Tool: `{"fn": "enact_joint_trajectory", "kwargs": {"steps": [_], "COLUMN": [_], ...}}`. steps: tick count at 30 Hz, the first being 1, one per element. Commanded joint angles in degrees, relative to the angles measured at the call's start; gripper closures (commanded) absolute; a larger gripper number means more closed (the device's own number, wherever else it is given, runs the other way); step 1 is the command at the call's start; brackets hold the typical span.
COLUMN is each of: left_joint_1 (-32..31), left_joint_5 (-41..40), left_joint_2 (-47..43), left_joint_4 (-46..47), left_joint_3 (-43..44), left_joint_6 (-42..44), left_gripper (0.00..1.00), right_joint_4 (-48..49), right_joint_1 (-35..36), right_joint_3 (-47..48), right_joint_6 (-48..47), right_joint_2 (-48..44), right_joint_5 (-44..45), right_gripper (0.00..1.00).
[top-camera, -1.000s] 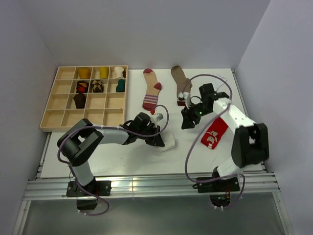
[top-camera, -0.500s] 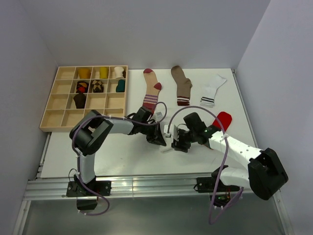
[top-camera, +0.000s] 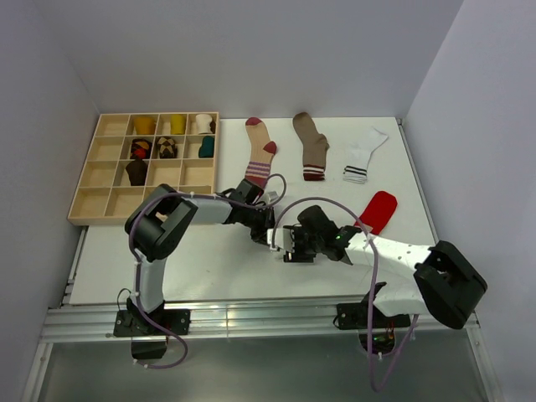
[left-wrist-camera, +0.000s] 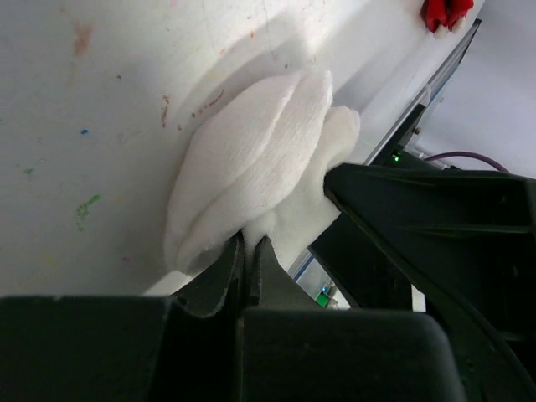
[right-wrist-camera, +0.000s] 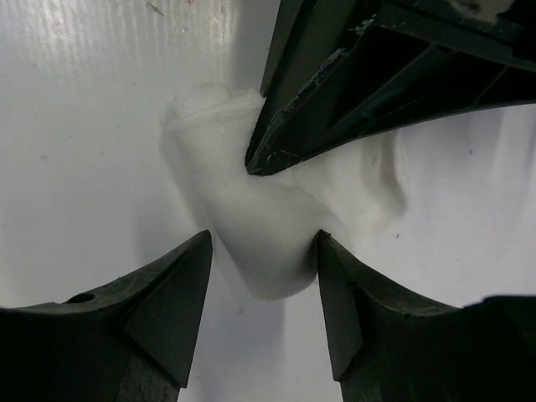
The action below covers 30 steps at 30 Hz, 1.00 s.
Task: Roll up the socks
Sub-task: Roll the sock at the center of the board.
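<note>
a: what colour is the bunched sock (left-wrist-camera: 251, 176) at the centre?
b: plain white, ribbed. the table (left-wrist-camera: 75, 126) is white too, with red, blue and green flecks.
a: the row at twelve o'clock?
b: the beige sock (top-camera: 262, 159) has a maroon toe, heel and cuff stripes. the brown sock (top-camera: 312, 149) has a pale striped cuff. the white sock (top-camera: 362, 157) has black stripes.
a: at three o'clock?
b: the red sock (top-camera: 378, 208).
a: the tray (top-camera: 99, 201) at ten o'clock?
b: pale wood, with yellow rolls (top-camera: 145, 124), a white roll (top-camera: 203, 123) and a teal roll (top-camera: 206, 147).
a: the grippers?
b: the left gripper (left-wrist-camera: 249, 247) and right gripper (right-wrist-camera: 264, 243) are black.
</note>
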Motion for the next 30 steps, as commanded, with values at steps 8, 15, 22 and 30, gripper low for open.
{"fn": "enact_joint_trajectory", "kwargs": {"steps": [8,15,22,30], "left_joint_1": [1.4,2.3,2.5,3.3], "left_joint_5": [-0.8,-6.3,-16.8,-29.8], "left_joint_2": [0.3,-6.4,-16.5,-31.1], "left_joint_4": [-1.0,7.2,16.9,20.8], "left_joint_3": [0.6,-4.6,-14.7,-24.7], "left_joint_6": [1.8,-2.1,-3.8,-3.8], "left_gripper": [0.94,0.87,0.66,0.65], "right_joint_4": [2.0,-8.0,-22.4,-35.2], "right_joint_1": [1.4,-0.2,-3.6,-7.6], "right_joint_3": [3.6,9.0,17.7,27.3], "right_joint_6": [0.0,0.6,-1.4,-4.0], "right_joint_2": [8.6,11.7,19.1,25.5], "right_joint_5": [4.2,-1.5,-9.0,-15.3], "right_gripper": [0.75,0.85,0.87,0.87]}}
